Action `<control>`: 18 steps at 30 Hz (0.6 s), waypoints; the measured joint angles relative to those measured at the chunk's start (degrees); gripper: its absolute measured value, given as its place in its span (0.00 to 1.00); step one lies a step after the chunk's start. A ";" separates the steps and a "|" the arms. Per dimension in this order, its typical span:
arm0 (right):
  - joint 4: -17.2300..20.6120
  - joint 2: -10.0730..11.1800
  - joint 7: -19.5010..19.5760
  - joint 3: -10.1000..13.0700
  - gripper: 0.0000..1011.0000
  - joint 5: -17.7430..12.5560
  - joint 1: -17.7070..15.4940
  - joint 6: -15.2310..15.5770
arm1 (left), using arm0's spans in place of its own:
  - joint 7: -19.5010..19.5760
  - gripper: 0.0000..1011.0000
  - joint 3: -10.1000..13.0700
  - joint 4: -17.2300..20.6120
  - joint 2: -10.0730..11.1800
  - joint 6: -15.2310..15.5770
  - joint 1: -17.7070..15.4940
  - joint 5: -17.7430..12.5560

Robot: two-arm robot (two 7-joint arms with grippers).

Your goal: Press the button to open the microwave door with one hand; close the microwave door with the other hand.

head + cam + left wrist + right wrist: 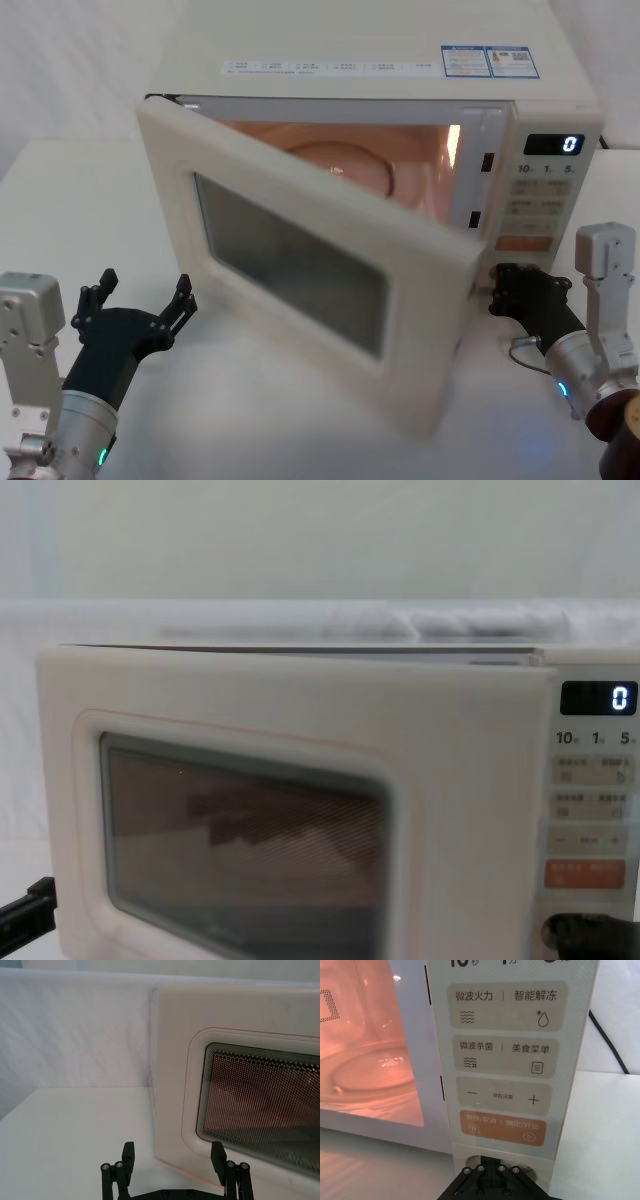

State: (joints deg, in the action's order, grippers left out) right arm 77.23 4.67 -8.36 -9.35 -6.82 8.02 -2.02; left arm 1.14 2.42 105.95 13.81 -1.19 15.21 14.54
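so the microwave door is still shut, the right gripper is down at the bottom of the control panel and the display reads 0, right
Not quite: the microwave door is swung partly open, with the lit cavity showing behind it in the head view. The rest holds: the right gripper is at the foot of the control panel and the display reads 0.

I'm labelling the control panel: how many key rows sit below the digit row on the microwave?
4, stacked downward: two pale rows with icons, a minus/plus row, then the orange key. The right gripper covers the panel's bottom, so more may be hidden.
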 joint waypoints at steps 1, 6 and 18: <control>0.12 0.00 0.02 0.00 0.00 0.03 -0.09 0.00 | 0.00 0.99 0.00 0.00 0.00 0.00 0.00 0.00; 2.18 0.13 0.23 0.00 0.00 0.08 -1.58 0.44 | 0.00 0.99 0.00 0.00 0.00 0.00 0.00 0.00; 6.03 0.37 0.93 0.10 0.00 0.37 -5.28 1.24 | 0.00 0.99 0.00 0.00 0.00 0.00 0.00 0.00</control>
State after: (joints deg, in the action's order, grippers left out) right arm 83.27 5.04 -7.43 -9.25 -6.45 2.74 -0.78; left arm 1.14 2.41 105.95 13.80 -1.19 15.21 14.54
